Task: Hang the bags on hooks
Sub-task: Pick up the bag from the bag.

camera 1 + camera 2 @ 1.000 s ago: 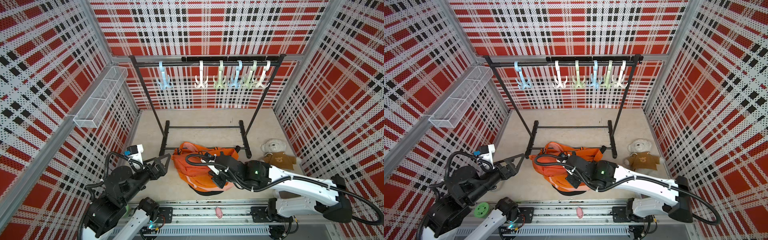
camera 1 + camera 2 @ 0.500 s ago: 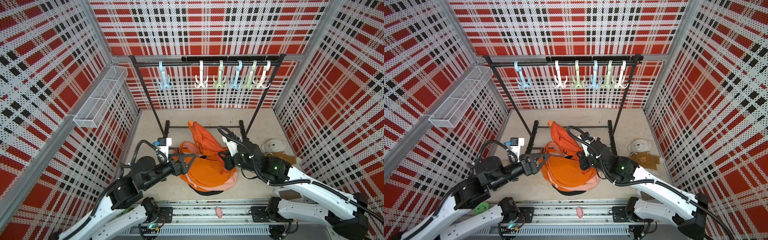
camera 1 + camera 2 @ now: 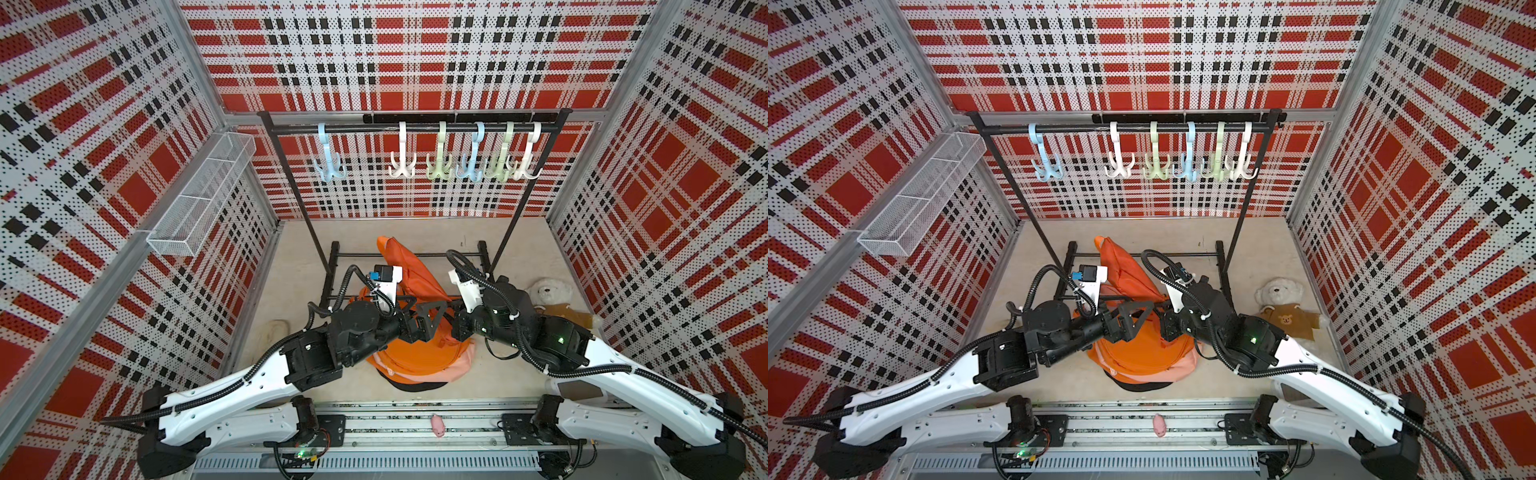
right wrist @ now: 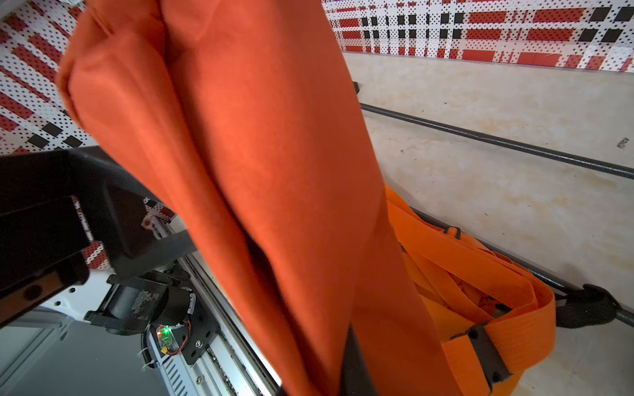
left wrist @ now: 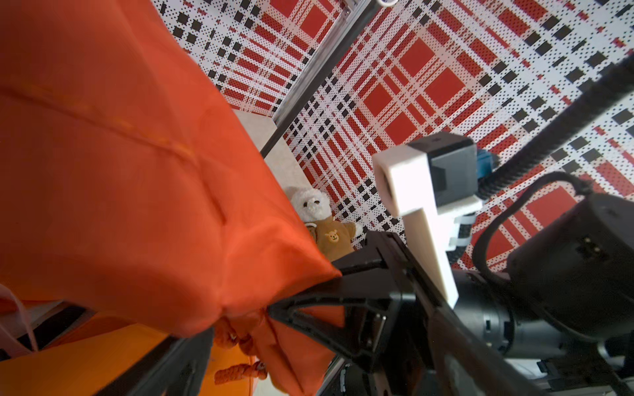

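Orange bag (image 3: 419, 357) — a fold tight between right fingers (image 4: 351, 370), left fingers (image 3: 432, 304) wide

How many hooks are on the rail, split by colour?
blue hooks: 2
white hooks: 2
green hooks: 2
Total: 6

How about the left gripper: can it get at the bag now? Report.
Probably yes. The open left gripper sits beside the bag, which the shut right gripper holds up; nothing stands between.
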